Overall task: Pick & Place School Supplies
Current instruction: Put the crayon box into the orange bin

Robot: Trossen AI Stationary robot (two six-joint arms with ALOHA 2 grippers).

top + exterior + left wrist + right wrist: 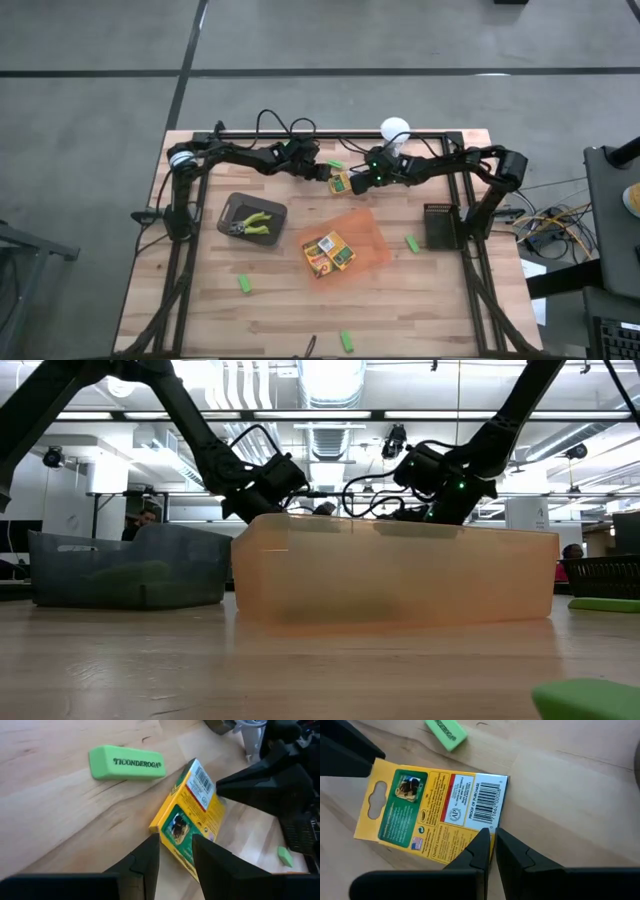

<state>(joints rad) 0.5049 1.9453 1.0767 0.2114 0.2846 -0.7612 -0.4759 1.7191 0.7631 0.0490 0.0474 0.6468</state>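
A yellow-and-green crayon box (340, 183) sits at the far middle of the table between both grippers. My right gripper (358, 182) (492, 837) is shut on its barcode end. My left gripper (326, 174) (175, 845) is open, with a finger on either side of the box's hang-tab end (175, 832). Two more crayon boxes (329, 253) lie in the orange tray (372, 235). The plier-like tools (250, 224) lie in the grey tray (232, 205). Green erasers lie on the wood (244, 284) (346, 340) (411, 243), and one lies beside the box (126, 763). My right gripper pinches the crayon box at its long edge near the barcode corner (487, 822), between nearly closed fingers; the fingers hide the exact spot. The box is tilted, its barcode end (202, 777) raised. My left gripper: whether its fingers (150, 855) touch the tab end, I cannot tell.
A white round-headed lamp (394, 130) and cables stand just behind the grippers at the far edge. A black box (440, 225) sits on the right. The orange tray (395, 575) and the grey tray (125, 570) fill the middle. Bare wood lies along the near edge.
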